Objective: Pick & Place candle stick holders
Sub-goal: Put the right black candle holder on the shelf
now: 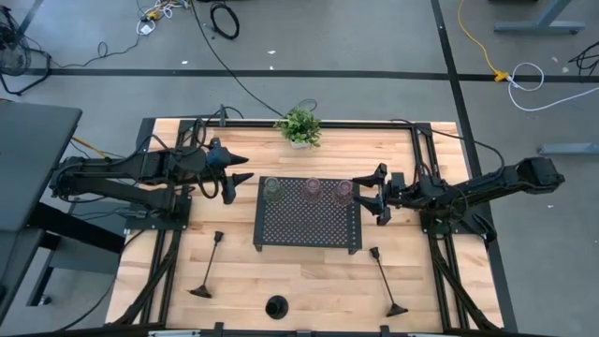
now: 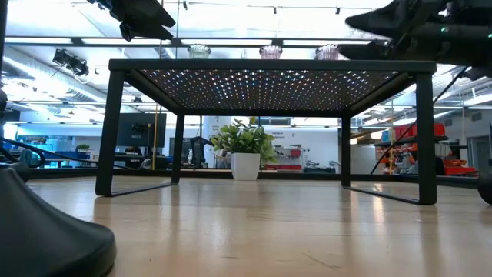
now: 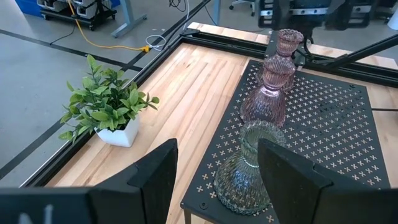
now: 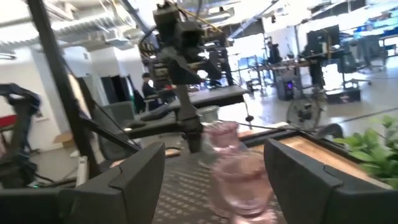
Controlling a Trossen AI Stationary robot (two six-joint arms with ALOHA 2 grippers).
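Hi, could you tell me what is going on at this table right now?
Two robot arms are sorting candle holders. Three glass ones already stand in a row on the black perforated tray: a greenish holder and two pinkish holders. The left gripper and right gripper hover open at either end of that row, holding nothing. Two tall black holders and a squat black holder wait on the table.

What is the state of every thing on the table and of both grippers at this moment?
Greenish glass holder: upright on tray.
Two pinkish glass holders: upright on tray.
Tray: standing on table.
Two tall black holders: lying on table.
Squat black holder: on table.
Left gripper: open, empty.
Right gripper: open, empty.
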